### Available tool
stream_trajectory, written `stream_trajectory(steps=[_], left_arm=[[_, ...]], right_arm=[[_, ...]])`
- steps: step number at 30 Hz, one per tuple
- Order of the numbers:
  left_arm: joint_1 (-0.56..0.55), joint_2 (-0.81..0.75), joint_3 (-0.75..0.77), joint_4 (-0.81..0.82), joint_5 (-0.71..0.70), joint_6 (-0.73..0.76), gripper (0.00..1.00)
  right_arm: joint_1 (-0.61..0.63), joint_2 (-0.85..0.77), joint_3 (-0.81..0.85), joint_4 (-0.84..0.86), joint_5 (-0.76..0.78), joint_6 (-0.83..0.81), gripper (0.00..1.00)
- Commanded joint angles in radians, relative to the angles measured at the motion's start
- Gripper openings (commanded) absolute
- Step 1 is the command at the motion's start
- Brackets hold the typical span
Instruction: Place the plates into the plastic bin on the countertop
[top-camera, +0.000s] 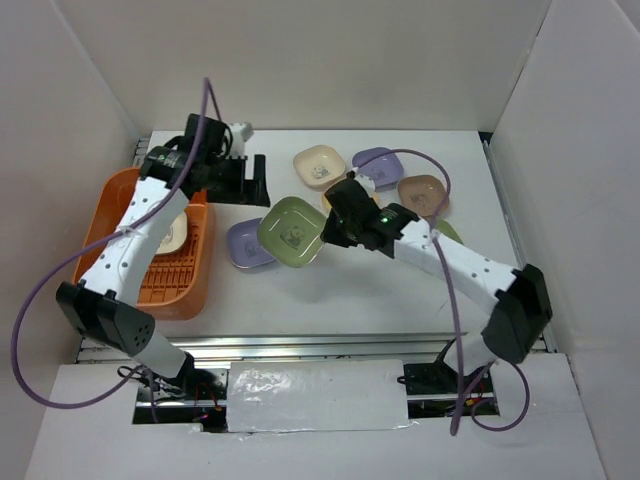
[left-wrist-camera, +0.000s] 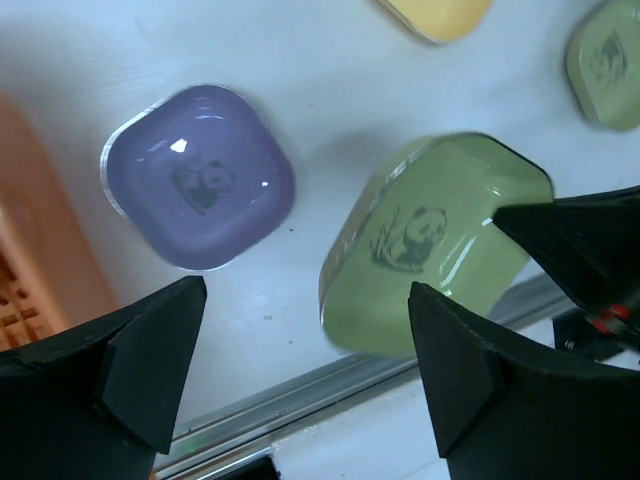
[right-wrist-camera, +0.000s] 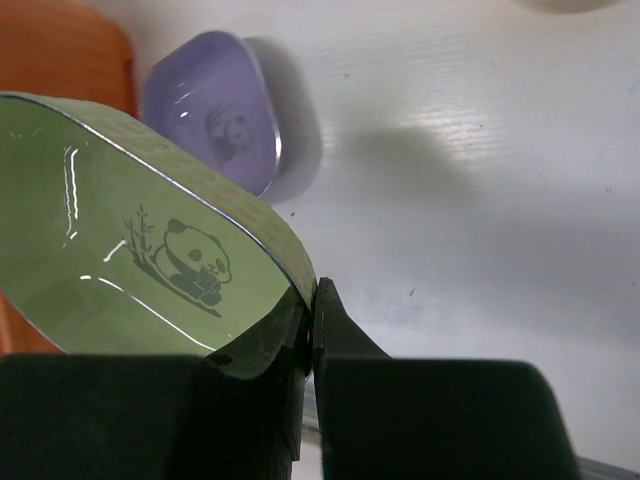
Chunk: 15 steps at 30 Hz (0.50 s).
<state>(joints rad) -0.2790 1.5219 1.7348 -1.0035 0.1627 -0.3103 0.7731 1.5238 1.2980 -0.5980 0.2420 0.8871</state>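
Observation:
My right gripper (top-camera: 333, 228) is shut on the rim of a green plate (top-camera: 292, 232) with a panda print and holds it above the countertop (top-camera: 330, 295); the plate also shows in the right wrist view (right-wrist-camera: 130, 260) and the left wrist view (left-wrist-camera: 430, 240). A lavender plate (top-camera: 248, 245) lies on the countertop just left of it. My left gripper (top-camera: 248, 180) is open and empty, right of the orange plastic bin (top-camera: 195, 285). A cream plate (top-camera: 172, 235) lies in the bin, partly hidden by the left arm.
More plates lie at the back right: cream (top-camera: 319, 166), lavender (top-camera: 378, 166), brown (top-camera: 422, 195), and a green one (top-camera: 447, 231) mostly behind the right arm. White panels wall the countertop. A metal rail (top-camera: 330, 345) runs along the near edge.

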Motion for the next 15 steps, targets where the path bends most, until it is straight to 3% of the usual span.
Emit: stream_trajectory(steps=[1, 6, 8, 10, 11, 12, 14, 15], left_arm=[[-0.066, 0.047, 0.043, -0.014, 0.0, 0.06, 0.92], [-0.158, 0.095, 0.04, -0.02, -0.064, 0.06, 0.6], [-0.178, 0.103, 0.04, -0.017, -0.071, 0.057, 0.61], [-0.184, 0.113, 0.045, -0.015, -0.084, 0.053, 0.49], [-0.189, 0.118, 0.054, -0.014, -0.092, 0.048, 0.36], [-0.189, 0.126, 0.063, -0.017, -0.107, 0.042, 0.0], [-0.187, 0.127, 0.095, -0.026, -0.226, 0.001, 0.0], [-0.181, 0.123, 0.104, -0.032, -0.336, -0.036, 0.0]], right_arm=[[-0.012, -0.147, -0.04, 0.065, -0.09, -0.103, 0.0], [-0.021, -0.174, 0.02, 0.011, -0.095, -0.109, 0.0], [-0.029, -0.183, 0.026, 0.004, -0.107, -0.112, 0.0], [-0.032, -0.191, 0.024, 0.001, -0.115, -0.106, 0.0], [-0.037, -0.195, 0.021, 0.004, -0.121, -0.106, 0.0], [-0.038, -0.197, 0.02, -0.003, -0.124, -0.091, 0.26], [-0.046, -0.208, 0.012, -0.014, -0.112, -0.07, 0.91], [-0.052, -0.223, 0.001, -0.026, -0.11, -0.048, 1.0]])
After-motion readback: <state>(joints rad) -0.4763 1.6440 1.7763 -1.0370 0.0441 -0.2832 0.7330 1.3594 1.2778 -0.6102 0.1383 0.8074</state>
